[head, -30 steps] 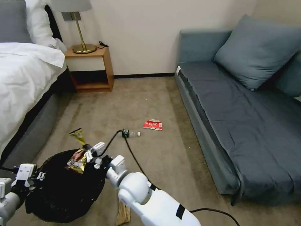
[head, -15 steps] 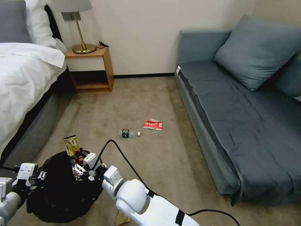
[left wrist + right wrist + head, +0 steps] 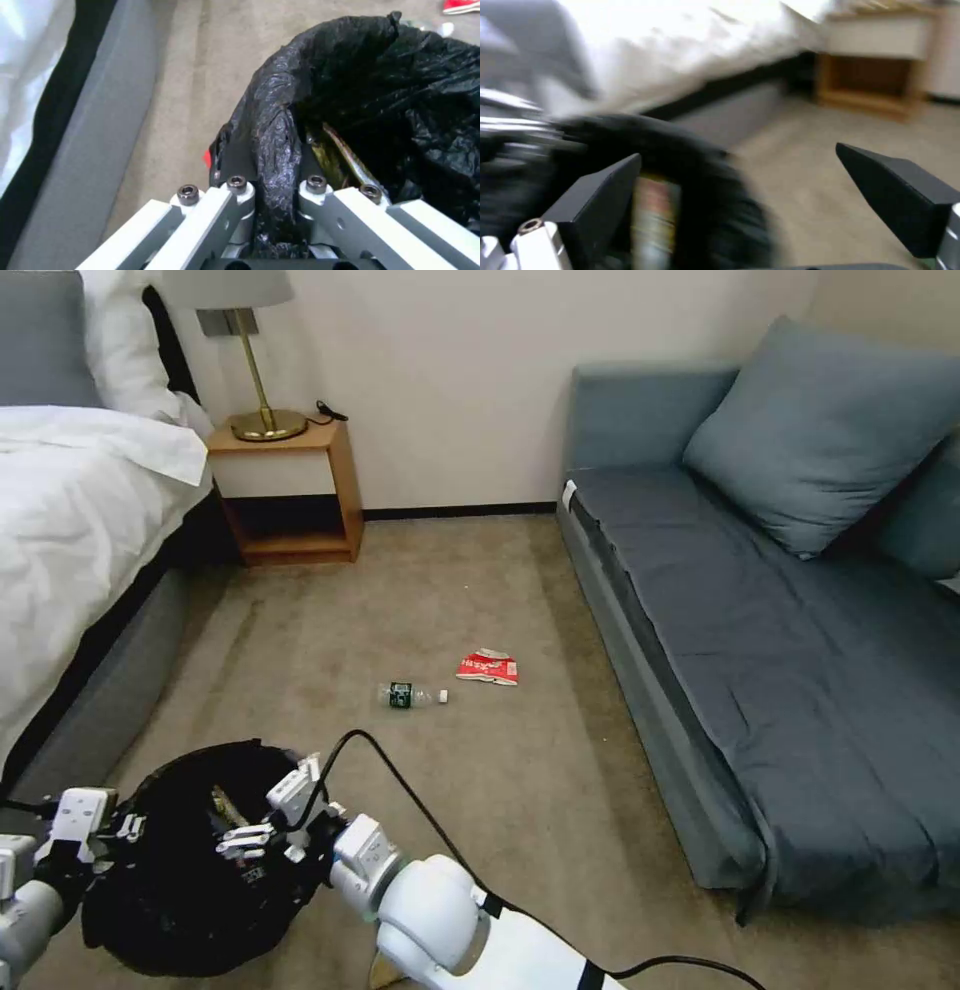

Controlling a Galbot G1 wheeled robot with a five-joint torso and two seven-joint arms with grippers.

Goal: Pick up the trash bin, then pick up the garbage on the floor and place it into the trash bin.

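Bedroom carpet (image 3: 480,590) between bed (image 3: 70,530) and sofa (image 3: 780,600), with the bin (image 3: 180,910) held at the robot's lower left.

Right gripper (image 3: 245,842) hangs over the bin's mouth, its jaws spread wide with nothing between them; in the right wrist view the gold-brown wrapper (image 3: 652,217) lies just beyond one black finger (image 3: 597,202), inside the black bag. Left gripper (image 3: 272,168) is clamped on the bin's rim, bag plastic pinched between its fingers, and the wrapper shows inside the liner close by. Farther out on the carpet lie the bottle (image 3: 410,696) and, near it, the red-white packet (image 3: 488,667), apart from each other. A tan wrapper (image 3: 378,973) peeks out beside the right arm at the frame's bottom edge.
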